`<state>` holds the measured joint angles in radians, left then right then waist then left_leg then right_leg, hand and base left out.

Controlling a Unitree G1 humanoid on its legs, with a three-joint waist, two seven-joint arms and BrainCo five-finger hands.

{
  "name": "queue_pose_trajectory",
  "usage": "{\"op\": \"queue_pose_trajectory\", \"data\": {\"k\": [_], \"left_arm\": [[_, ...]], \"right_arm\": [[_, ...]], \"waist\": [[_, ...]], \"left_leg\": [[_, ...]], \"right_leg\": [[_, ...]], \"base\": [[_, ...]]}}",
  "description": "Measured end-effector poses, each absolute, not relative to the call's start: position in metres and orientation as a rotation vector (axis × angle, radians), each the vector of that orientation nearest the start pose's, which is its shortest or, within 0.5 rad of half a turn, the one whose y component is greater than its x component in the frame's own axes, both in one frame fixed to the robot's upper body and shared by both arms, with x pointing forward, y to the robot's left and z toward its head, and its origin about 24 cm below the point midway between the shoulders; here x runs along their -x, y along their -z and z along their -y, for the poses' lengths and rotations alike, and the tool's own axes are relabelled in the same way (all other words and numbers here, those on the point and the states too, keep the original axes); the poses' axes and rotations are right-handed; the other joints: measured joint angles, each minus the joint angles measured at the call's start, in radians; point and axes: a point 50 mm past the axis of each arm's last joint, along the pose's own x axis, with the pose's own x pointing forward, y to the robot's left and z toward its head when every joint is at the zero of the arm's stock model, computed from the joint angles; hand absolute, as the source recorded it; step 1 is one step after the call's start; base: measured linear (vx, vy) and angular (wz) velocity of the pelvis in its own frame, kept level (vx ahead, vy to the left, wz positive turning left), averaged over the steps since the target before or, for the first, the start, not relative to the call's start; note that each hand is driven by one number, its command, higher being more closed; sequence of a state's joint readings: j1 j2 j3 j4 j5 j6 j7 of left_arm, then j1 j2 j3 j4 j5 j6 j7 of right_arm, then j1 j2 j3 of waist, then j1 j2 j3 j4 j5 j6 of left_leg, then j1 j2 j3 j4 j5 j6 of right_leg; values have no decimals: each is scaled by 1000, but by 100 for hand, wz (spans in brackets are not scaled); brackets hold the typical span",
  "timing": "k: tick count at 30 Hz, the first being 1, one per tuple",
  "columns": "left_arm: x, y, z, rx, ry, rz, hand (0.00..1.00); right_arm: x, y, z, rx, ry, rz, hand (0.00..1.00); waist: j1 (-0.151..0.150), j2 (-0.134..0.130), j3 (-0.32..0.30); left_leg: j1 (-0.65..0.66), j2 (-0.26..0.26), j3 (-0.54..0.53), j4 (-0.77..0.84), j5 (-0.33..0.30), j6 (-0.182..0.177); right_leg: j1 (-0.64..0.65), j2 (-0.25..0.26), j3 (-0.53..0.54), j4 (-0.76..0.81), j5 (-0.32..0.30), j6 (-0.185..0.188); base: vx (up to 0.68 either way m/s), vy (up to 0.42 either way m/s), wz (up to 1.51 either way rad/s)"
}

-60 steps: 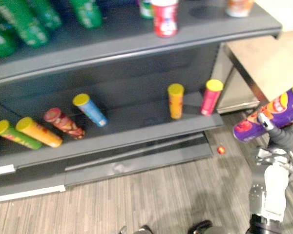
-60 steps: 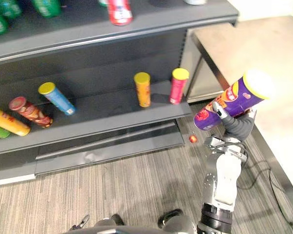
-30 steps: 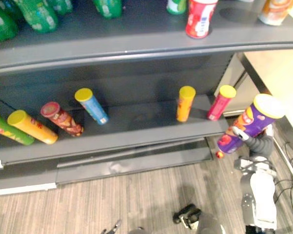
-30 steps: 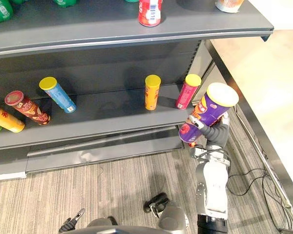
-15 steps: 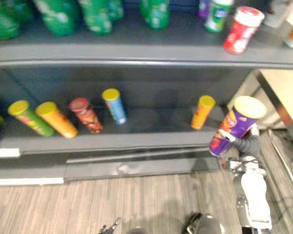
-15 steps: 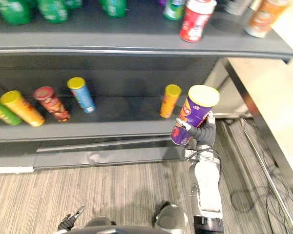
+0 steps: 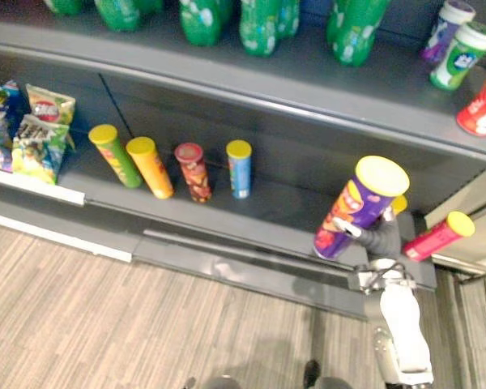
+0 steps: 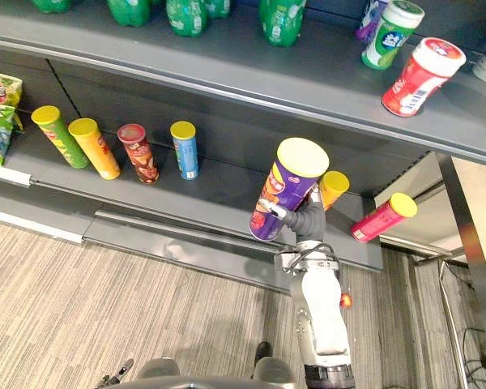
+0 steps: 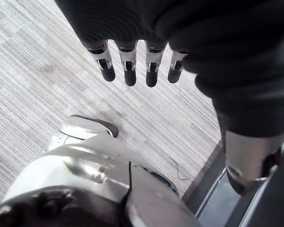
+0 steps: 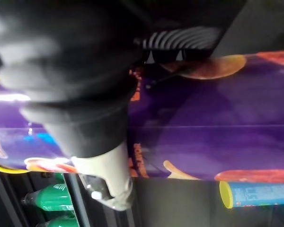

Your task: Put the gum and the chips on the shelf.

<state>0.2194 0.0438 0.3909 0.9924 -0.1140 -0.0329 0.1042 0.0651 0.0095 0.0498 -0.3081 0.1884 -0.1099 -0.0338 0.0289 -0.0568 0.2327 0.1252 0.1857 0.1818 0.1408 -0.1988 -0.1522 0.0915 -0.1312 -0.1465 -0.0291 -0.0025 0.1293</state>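
Right eye view: a dark grey shelf unit [image 8: 227,81] carries six slim chip cans on its lower shelf [image 8: 219,190]. A green can [image 8: 58,136], orange can [image 8: 95,147], red can [image 8: 138,152] and blue can [image 8: 185,149] stand in a row, a second orange can [image 8: 334,188] is half hidden, and a pink can [image 8: 382,217] is tilted; above stand three lidded tubs, the purple tub [image 8: 371,18] cut off, a green tub [image 8: 393,34] and a red tub [image 8: 421,77]. With its arm upright, the right hand [image 8: 308,220] wraps its fingers round the larger purple yellow-lidded chip can [image 8: 285,190], tilted before the lower shelf, while the left hand [image 9: 128,61] hangs straight-fingered over striped floor [image 9: 33,85].
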Motion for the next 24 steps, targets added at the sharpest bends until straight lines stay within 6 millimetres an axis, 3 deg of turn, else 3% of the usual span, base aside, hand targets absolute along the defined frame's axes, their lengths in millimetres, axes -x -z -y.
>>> {"op": "queue_pose_trajectory", "data": {"k": [3,10,18,24], "left_arm": [[-37,162,-227,174,-618,-1136,0],[-37,162,-226,158,-601,-1144,0],[-39,162,-228,97,-558,-1151,0],[-63,158,-227,30,-486,-1100,0]], "right_arm": [[-232,-104,144,-222,-5,335,100],[-227,-94,141,-225,-13,289,100],[-227,-73,119,-236,-103,192,100],[-247,-63,108,-172,-110,140,100]], "waist": [[-1,1,-12],[-4,0,-39],[-2,-5,-62],[-1,1,-49]], "left_leg": [[3,4,-2,-36,37,-11],[2,2,-1,-71,53,-9],[-7,-3,-6,-108,77,6],[-62,-32,-59,-142,138,19]], "right_leg": [[-4,8,-14,-3,0,0],[-20,14,-15,-7,8,-9],[-23,16,-23,-35,39,-9],[-64,-9,-67,-40,69,-7]], "base": [[-55,-77,11],[-74,-18,1],[-104,-10,2],[-79,-6,24]]}}
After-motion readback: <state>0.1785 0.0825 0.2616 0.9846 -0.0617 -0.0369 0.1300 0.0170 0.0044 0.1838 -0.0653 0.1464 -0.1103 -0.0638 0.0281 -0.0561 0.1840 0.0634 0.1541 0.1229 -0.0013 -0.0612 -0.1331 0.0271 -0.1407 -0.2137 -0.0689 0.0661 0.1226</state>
